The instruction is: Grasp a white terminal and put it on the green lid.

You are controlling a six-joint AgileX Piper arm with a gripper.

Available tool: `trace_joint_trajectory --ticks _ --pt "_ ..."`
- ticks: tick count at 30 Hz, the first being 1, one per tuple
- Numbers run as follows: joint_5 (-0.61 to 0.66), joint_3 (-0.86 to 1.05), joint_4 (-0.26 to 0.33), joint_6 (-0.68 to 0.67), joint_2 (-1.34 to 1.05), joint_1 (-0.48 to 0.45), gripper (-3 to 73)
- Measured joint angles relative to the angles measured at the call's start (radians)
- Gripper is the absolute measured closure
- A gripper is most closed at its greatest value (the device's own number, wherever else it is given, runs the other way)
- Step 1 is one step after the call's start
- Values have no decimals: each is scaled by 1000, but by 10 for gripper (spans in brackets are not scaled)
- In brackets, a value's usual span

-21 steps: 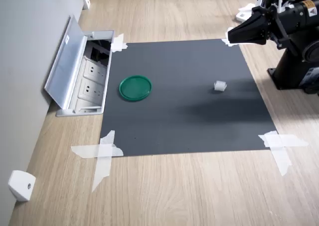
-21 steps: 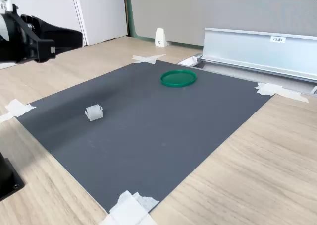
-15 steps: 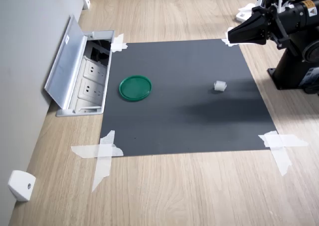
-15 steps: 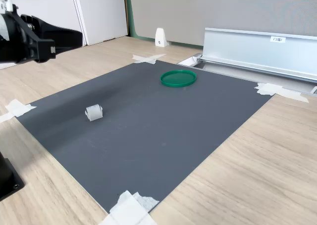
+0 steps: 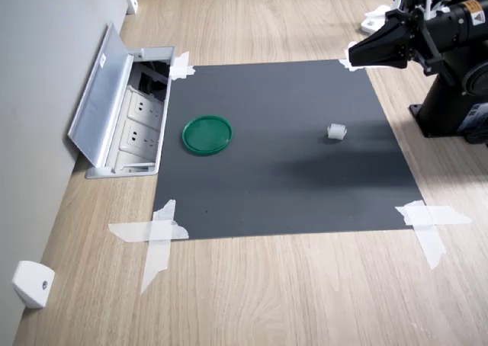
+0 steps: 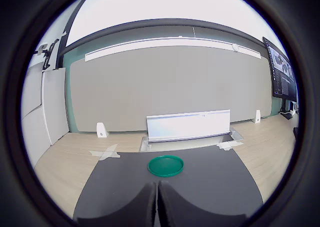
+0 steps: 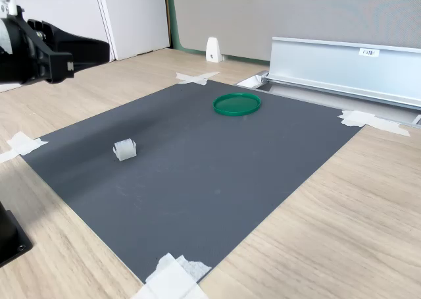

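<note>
one white terminal (image 5: 336, 132) is seen lying on the dark grey mat (image 5: 282, 186), right of centre in the first exterior view and at the left of the mat in the second exterior view (image 7: 124, 149). it is too small for its long axis to be told with certainty; in the second exterior view a slightly longer side appears to run across the frame, with a small rib standing up at its right end. nothing is touching it.

the green lid (image 5: 207, 135) is laid flat on the same mat, rim upward, left of centre in the first exterior view and in the upper middle of the second exterior view (image 7: 237, 104). it is well apart from the terminal. in the wrist view the lid (image 6: 166, 165) is shown near the lower centre of the frame.

the gripper (image 5: 352, 57) is held in the air at the upper right of the first exterior view, above the mat's far right corner, and at the upper left of the second exterior view (image 7: 105, 49). its black fingers (image 6: 150, 202) are pressed together with no gap, nothing being held between them, and they are aimed toward the lid.

a silver socket box (image 5: 122, 110) with its flap raised is set in the wooden table (image 5: 290, 293) beside the mat, whose corners are fixed with white tape (image 5: 156, 235).
</note>
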Motion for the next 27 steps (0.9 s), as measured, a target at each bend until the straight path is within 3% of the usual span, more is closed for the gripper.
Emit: trace_joint_trajectory --ticks 27 --pt "0 0 3 0 0 0 703"
